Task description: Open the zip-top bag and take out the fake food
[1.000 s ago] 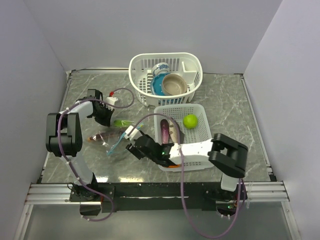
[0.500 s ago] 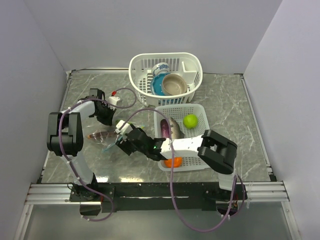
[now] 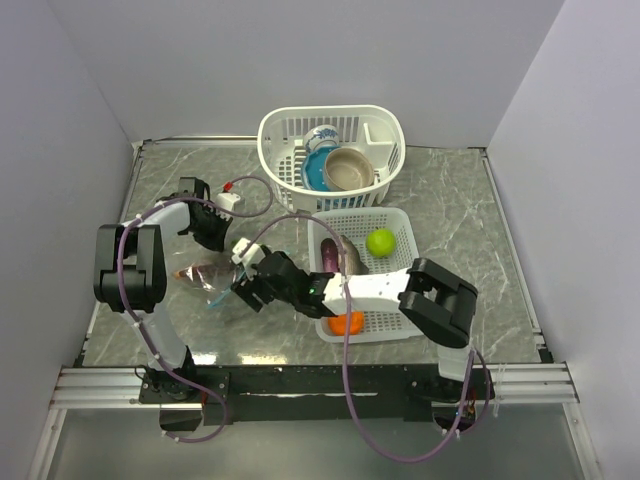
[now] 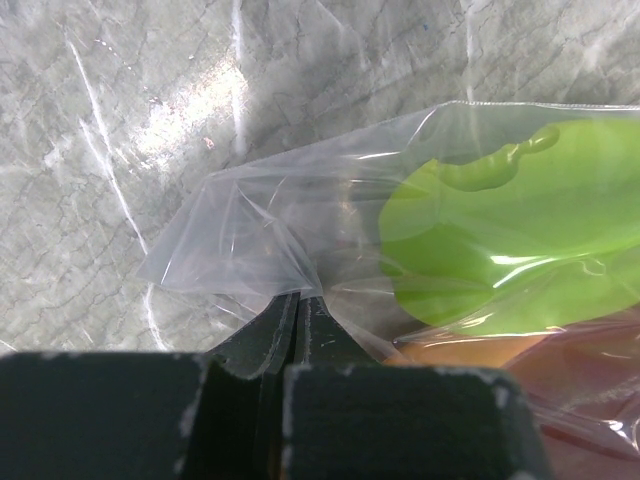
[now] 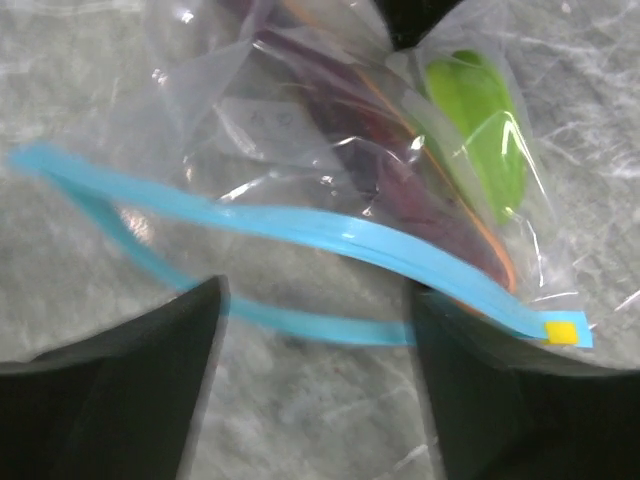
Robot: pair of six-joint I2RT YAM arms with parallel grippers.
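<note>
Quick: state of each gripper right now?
Left gripper: shut, pinching a corner of the bag.
Right gripper: open, jaws either side of the blue zip strip, holding nothing.

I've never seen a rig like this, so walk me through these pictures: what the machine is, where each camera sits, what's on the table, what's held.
These are two robot arms bolted at the near edge of a table, each ending in a two-finger gripper. One picture looks down from above and behind; the other two come from wrist cameras. On the table lie a clear bag with a blue zip, a white tray holding a green fruit, an aubergine and an orange, and a basket with two bowls. The left gripper is shut on a corner of the bag. The right gripper is open, its fingers either side of the zip. A green piece and a purple piece sit inside the bag.
</note>
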